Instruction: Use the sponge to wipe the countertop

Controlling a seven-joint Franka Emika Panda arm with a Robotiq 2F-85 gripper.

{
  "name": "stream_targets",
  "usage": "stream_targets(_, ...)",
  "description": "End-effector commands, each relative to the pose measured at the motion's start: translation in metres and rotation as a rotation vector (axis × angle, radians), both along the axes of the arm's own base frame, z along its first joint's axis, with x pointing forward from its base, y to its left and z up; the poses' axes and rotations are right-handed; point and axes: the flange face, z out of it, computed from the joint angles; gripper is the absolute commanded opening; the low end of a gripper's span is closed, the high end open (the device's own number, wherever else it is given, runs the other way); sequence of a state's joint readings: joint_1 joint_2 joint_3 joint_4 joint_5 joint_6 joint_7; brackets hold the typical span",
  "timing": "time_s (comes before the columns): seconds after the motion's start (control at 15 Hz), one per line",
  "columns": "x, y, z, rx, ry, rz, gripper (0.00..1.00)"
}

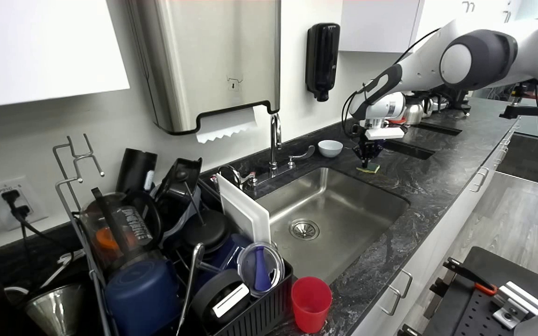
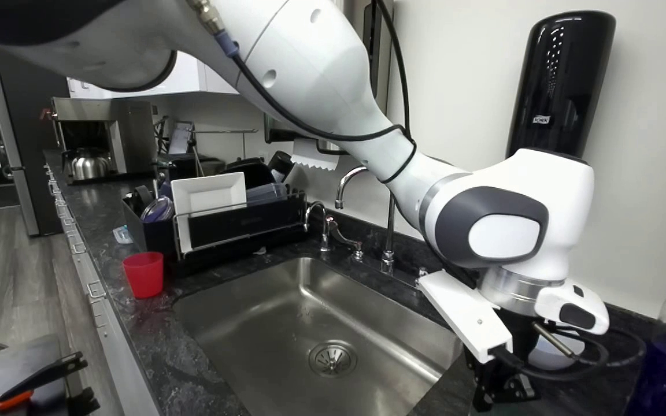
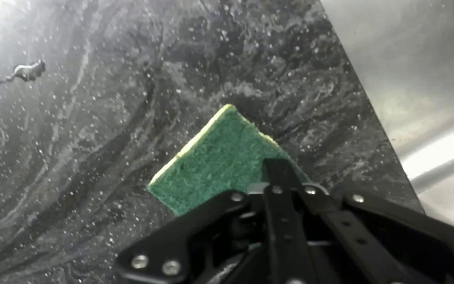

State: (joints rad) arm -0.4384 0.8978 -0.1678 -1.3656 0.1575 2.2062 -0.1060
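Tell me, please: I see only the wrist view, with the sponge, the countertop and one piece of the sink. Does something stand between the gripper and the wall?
Observer: Yes, a white bowl stands on the countertop between the gripper and the wall.
Operator: Thank you. And what is at the opposite side of the sink?
Observer: A full dish rack stands there, with its back part near the wall.
Operator: I understand. Is something standing beside this rack, outside of it?
Observer: Yes, a red cup stands next to it, towards the front edge of the countertop.
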Motion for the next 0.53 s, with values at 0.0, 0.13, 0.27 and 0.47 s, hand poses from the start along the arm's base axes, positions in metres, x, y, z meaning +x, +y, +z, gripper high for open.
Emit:
stream_targets(0.0, 0.016, -0.003, -0.006, -0.023, 0.006, 0.027, 0.00)
stream_targets(0.13, 0.015, -0.006, -0.008, -0.030, 0.007, 0.025, 0.00)
stream_targets(0.27, 0.009, -0.011, -0.008, -0.032, 0.009, 0.013, 0.00)
stream_targets(0.47, -0.006, -0.019, -0.009, -0.032, 0.016, -0.014, 0.00)
